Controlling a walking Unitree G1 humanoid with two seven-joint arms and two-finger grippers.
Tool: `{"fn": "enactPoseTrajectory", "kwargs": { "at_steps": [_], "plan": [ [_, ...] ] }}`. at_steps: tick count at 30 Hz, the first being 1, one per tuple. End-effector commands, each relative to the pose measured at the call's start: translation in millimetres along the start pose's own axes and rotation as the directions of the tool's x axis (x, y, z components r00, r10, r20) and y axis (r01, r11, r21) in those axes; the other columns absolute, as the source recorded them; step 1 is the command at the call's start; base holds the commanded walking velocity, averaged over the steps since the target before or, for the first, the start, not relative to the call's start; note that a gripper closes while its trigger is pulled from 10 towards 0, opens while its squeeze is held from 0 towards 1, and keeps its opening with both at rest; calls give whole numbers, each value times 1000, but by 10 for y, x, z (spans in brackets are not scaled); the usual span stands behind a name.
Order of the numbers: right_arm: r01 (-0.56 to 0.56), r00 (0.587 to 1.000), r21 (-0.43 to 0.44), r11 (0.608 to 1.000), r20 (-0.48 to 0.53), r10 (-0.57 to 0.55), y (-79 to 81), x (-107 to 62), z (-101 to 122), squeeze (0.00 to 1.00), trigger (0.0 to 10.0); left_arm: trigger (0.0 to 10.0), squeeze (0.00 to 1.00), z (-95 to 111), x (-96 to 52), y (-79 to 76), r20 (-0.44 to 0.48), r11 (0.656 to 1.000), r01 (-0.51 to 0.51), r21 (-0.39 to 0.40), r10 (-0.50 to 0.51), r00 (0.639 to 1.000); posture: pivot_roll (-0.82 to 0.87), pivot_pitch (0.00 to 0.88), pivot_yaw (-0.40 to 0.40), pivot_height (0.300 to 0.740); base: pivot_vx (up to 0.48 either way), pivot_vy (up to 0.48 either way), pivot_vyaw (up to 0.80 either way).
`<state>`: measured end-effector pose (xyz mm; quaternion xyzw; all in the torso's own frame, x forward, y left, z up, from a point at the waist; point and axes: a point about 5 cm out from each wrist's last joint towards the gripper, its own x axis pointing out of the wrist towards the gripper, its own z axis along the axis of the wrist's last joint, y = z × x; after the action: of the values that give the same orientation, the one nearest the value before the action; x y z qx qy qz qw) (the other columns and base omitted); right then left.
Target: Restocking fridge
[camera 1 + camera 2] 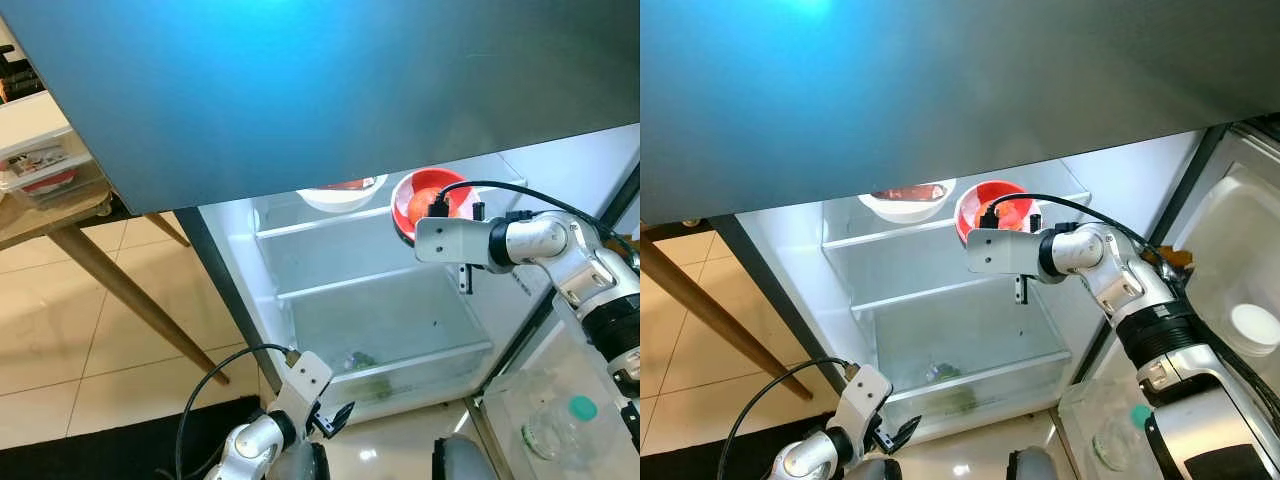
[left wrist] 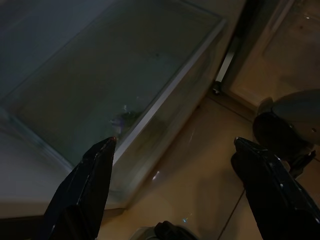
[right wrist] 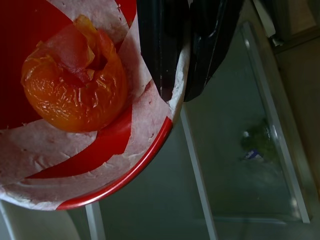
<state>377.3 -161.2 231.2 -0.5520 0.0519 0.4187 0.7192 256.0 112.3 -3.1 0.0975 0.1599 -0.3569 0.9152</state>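
Note:
The fridge stands open before me. My right gripper [image 3: 180, 90] is shut on the rim of a red bowl [image 1: 430, 193], one finger inside and one outside. It holds the bowl at the right end of the top shelf [image 1: 330, 224]. The bowl [image 3: 125, 175] has a red and white pattern inside and holds an orange, glossy piece of food [image 3: 75, 90]. A white bowl [image 1: 908, 200] with reddish food sits on the same shelf to the left. My left gripper [image 1: 335, 418] hangs low and open in front of the clear crisper drawer [image 2: 150, 90].
The grey upper door [image 1: 300, 80] overhangs the top of the view. A wooden table [image 1: 60, 215] with a plastic container [image 1: 45, 170] stands at the left. The fridge door shelf [image 1: 500, 400] at the right holds a jar with a teal lid [image 1: 580, 408]. Greens lie in the crisper [image 1: 362, 360].

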Motion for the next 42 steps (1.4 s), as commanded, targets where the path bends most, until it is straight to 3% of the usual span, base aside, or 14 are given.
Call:
{"fn": "enactPoseTrajectory", "kwargs": {
  "at_steps": [1,6,7,11,14,21,28,29,36,42],
  "plan": [
    [114,993,-35,993,28,-113,-258,-97,116,71,10000,10000,0,-58,-22,-44,-15,1000,8,-13,-8,1000,-92,138,58,621,0,0,0],
    [33,999,-19,999,28,-32,-269,-169,62,75,10000,10000,0,-57,-33,-48,-8,1000,12,-16,-12,1000,-89,138,53,621,0,0,0],
    [-29,999,-13,999,37,30,-215,-190,43,75,10000,10000,0,-58,-35,-52,-7,1000,13,-17,-13,1000,-89,138,50,621,0,0,0],
    [-86,995,7,996,48,86,-159,-207,26,86,10000,10000,0,-63,-40,-59,-7,1000,15,-17,-15,1000,-90,140,52,621,0,0,0],
    [-123,991,28,992,58,121,-161,-260,17,180,10000,10000,0,-69,-47,-66,-7,1000,21,-17,-21,1000,-91,143,56,621,0,0,0],
    [-152,987,41,988,58,149,-202,-332,9,196,10000,10000,0,-73,-51,-75,-8,999,30,-16,-30,1000,-90,145,57,621,0,0,0],
    [-218,975,60,974,64,214,-77,-358,-18,192,10000,10000,0,-72,-51,-78,-9,999,33,-13,-33,999,-86,145,59,621,0,0,0],
    [-235,970,80,969,87,228,-65,-399,1,231,10000,10000,0,-70,-52,-75,-9,999,34,-12,-34,999,-87,144,60,621,0,0,0],
    [-254,964,106,961,110,243,-119,-530,34,243,10000,10000,0,-65,-51,-73,-9,999,40,-8,-40,999,-88,144,61,621,0,0,0],
    [-241,967,111,964,113,229,-102,-543,22,235,10000,10000,0,-61,-42,-76,-12,999,44,-4,-44,999,-93,143,65,621,0,0,0]
  ]
}}
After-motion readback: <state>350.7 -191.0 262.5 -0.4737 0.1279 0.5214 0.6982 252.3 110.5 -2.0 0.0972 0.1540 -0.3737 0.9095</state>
